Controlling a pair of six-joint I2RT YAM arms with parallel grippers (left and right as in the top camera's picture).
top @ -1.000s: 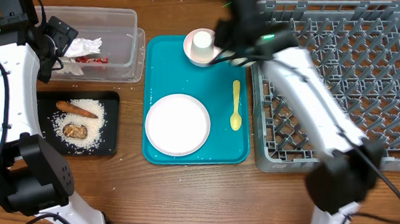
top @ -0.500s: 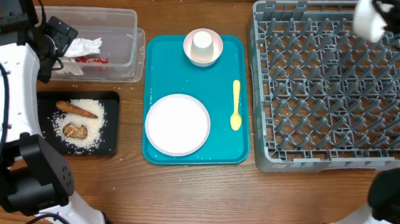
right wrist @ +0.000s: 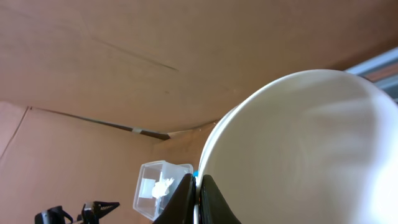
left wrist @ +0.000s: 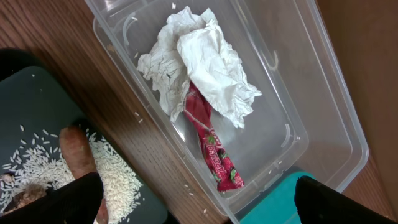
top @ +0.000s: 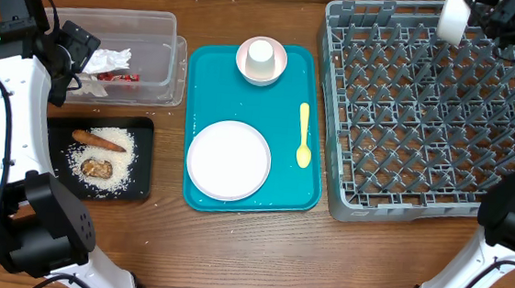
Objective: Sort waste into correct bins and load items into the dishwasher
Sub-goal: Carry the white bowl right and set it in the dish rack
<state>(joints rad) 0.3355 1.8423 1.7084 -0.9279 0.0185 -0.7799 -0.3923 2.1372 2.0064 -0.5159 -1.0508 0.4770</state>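
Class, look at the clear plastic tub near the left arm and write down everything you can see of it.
The clear plastic tub is rectangular and see-through, with rounded corners, a lipped rim and no lid on top. It stands upright on the wooden table at the back left, behind the black tray and close beside the teal tray. Inside lie a crumpled white napkin and a red shiny wrapper, the napkin partly covering the wrapper.

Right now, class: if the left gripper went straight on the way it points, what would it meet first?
The left gripper would probably meet the napkin in the clear tub, near the red wrapper; depth is unclear.
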